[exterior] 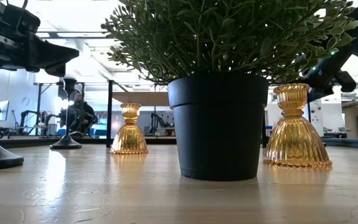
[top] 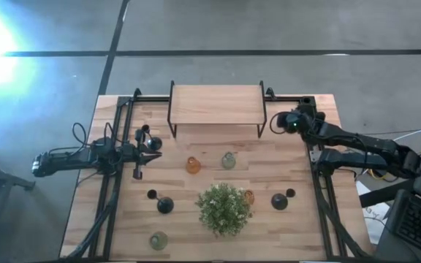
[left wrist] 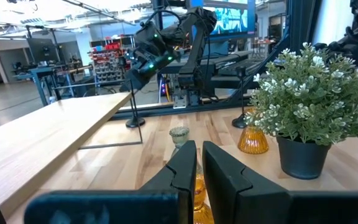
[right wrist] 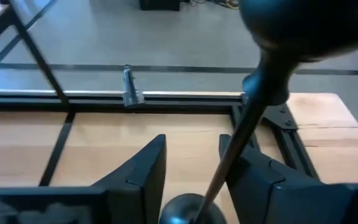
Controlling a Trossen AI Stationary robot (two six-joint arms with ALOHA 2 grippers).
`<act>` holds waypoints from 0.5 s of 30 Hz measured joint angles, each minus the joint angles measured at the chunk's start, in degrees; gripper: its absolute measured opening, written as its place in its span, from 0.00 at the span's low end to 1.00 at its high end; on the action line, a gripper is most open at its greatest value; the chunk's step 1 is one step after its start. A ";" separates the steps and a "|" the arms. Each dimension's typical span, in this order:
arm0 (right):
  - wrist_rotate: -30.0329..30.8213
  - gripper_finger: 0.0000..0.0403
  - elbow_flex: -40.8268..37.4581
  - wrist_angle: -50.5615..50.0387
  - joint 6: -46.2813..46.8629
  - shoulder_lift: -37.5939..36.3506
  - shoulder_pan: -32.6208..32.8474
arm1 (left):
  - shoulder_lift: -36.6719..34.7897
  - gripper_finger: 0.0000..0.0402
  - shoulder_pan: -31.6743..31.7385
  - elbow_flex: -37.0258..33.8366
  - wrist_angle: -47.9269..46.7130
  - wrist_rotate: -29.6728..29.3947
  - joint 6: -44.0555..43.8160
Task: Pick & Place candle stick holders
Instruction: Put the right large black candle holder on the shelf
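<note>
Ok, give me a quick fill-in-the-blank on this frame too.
1. The plant stands in a ___ pot.
2. The glass holder nearest the left hand is ___.
3. The right hand is beside the raised wooden ___.
Missing words: black; amber; shelf.

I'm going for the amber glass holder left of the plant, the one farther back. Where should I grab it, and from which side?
Grip the amber holder at the narrow neck just under its cup, above the flared ribbed skirt. It stands upright, so I would come down from above with the left gripper, which is on the side away from the pale green holder.
</note>
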 joint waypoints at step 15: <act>-0.40 0.02 1.62 -0.45 -7.32 -2.09 -0.53 | 0.00 0.08 0.01 0.00 -0.02 0.02 -0.72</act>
